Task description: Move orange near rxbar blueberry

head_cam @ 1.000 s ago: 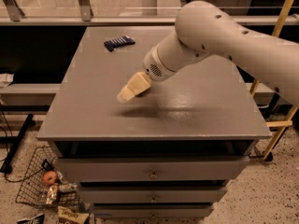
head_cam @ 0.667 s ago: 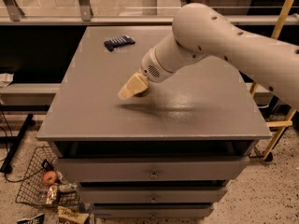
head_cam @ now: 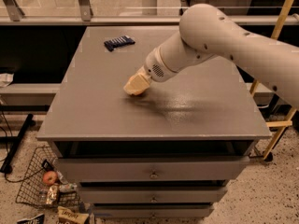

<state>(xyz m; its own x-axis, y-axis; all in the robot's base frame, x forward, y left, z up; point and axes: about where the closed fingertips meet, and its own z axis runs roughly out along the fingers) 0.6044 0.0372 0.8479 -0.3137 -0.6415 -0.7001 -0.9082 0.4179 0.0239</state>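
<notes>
Nearest, on the floor and far to the near-left of the flat dark-navy snack bar (head_cam: pixel 119 43), a black wire basket (head_cam: pixel 28 185) holds a small red apple (head_cam: pixel 50 177) among some wrappers. That apple is not the fruit the task asks for. Above the basket stands the grey metal drawer cabinet (head_cam: pixel 93 115), which carries the bar on the far-left part of its top.

The cream-coloured wedge-shaped gripper (head_cam: pixel 136 85) hangs low over that top with its shadow right beneath it. It is well apart from the bar, on the bar's near side and a little to the right. Since a second ago it has barely shifted, only edging a touch rightward. What has moved is the thick white arm (head_cam: pixel 210 36) behind it, whose bulk has swung slightly away from the bar's side. The bar lies just where it lay.

The round orange fruit shows nowhere on the top. It may be hidden within the gripper, but whether the gripper is closed on anything I cannot tell.

If the fruit is aboard, I judge the carry toward the bar has hardly begun. The whole gap to the bar has yet to be crossed, and nothing has been set down beside it.
</notes>
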